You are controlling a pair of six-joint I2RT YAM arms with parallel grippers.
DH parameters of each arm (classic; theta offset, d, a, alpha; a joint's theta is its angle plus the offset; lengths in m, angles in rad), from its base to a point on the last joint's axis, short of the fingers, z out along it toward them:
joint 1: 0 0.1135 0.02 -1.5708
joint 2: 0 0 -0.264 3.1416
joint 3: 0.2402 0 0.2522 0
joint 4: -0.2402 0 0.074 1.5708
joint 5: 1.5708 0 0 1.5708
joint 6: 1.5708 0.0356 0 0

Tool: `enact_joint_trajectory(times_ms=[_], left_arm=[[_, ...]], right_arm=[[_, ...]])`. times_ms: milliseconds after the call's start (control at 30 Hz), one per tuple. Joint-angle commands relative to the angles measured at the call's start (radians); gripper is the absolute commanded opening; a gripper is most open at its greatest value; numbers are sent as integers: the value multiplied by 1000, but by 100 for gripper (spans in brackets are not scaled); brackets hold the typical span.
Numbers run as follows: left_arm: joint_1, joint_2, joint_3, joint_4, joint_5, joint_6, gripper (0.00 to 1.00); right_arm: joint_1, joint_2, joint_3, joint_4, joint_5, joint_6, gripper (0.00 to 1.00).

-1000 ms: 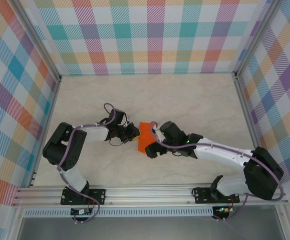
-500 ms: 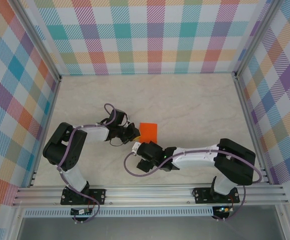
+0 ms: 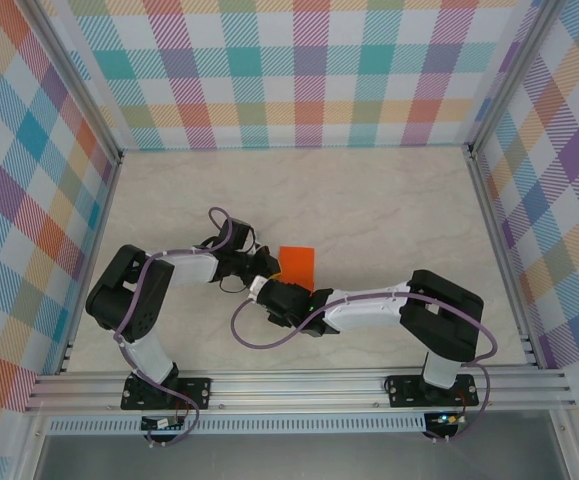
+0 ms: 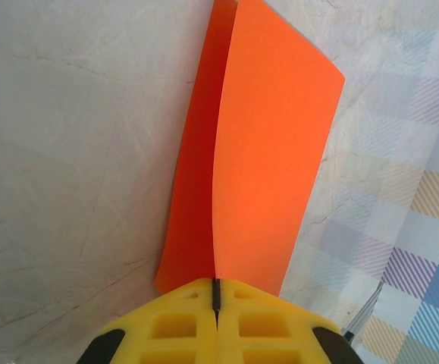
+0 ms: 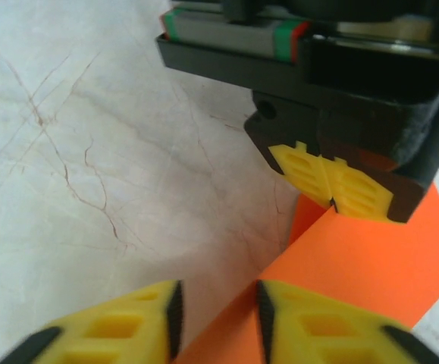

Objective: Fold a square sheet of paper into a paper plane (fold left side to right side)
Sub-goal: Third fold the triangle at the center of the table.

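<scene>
The square sheet of paper point(image 3: 297, 262) is bright orange and folded over on itself, lying on the marble table just right of my left gripper point(image 3: 266, 266). In the left wrist view the paper point(image 4: 268, 144) shows two layers meeting at a crease, and my left gripper point(image 4: 217, 294) is shut on its near edge. My right gripper point(image 3: 272, 288) sits just in front of that spot. Its yellow fingers point(image 5: 321, 318) stand apart, with a corner of the paper point(image 5: 371, 258) reaching into the gap of my right gripper point(image 5: 217, 318). The left gripper's fingertips point(image 5: 331, 182) pinch the paper just beyond.
Checked walls point(image 3: 309, 70) and aluminium rails point(image 3: 269, 385) close the table in on all sides. The two wrists crowd together at the table's middle, with looping purple cables point(image 3: 259, 335) beside them. Bare marble point(image 3: 369, 200) lies behind and to both sides.
My right arm has swung from the paper's right side round to its near left, and its jaws have narrowed. The paper now lies uncovered and folded. My left gripper has kept its grip.
</scene>
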Motion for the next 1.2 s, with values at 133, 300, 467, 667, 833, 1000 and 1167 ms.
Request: enact_joint_trajectory(times_ms=[133, 300, 467, 667, 833, 1000, 1167], left_arm=[[3, -21, 33, -92, -18, 72, 17], [26, -64, 52, -201, -23, 149, 40], [44, -109, 103, -343, -77, 230, 50], [44, -52, 193, -367, -21, 248, 40], [17, 104, 338, -332, 32, 277, 27], [-10, 274, 493, -350, 56, 299, 22], [-37, 377, 587, -409, 48, 311, 19]], right_arm=[[-1, -32, -13, -45, -1, 15, 0], [-35, -70, -35, -60, -105, 70, 0], [-55, -82, -32, -82, -137, 99, 0], [-73, -90, -45, -81, -165, 122, 0], [-83, -94, -52, -79, -175, 136, 0], [-90, -96, -51, -81, -193, 150, 0], [-104, -99, -52, -90, -218, 162, 0]])
